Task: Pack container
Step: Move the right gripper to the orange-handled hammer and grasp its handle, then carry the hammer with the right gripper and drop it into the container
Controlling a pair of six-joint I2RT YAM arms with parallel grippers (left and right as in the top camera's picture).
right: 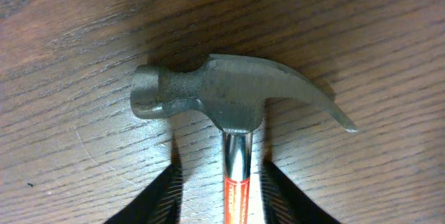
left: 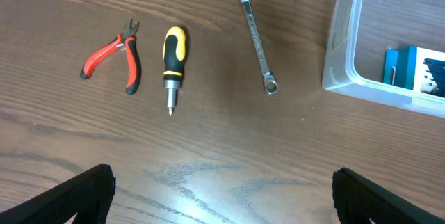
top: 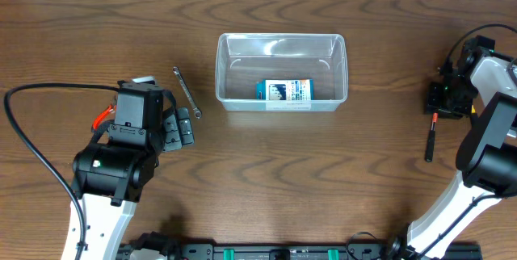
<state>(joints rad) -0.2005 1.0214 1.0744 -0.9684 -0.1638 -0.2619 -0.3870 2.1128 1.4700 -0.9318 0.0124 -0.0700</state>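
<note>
The clear plastic container (top: 224, 74) stands at the table's middle back, with a blue and white box (top: 283, 90) inside; its corner also shows in the left wrist view (left: 341, 57). My left gripper (left: 222, 196) is open and empty above bare table, left of the container (top: 179, 127). Ahead of it lie red-handled pliers (left: 115, 60), a yellow and black screwdriver (left: 173, 57) and a silver wrench (left: 256, 40). My right gripper (right: 238, 196) is open at the far right (top: 448, 98), its fingers on either side of a hammer's (right: 229, 95) shaft, with gaps on both sides.
The wrench (top: 186, 92) lies between my left arm and the container. The hammer's handle (top: 430, 140) runs toward the front by the right arm's base. A black cable loops at the left edge (top: 24, 131).
</note>
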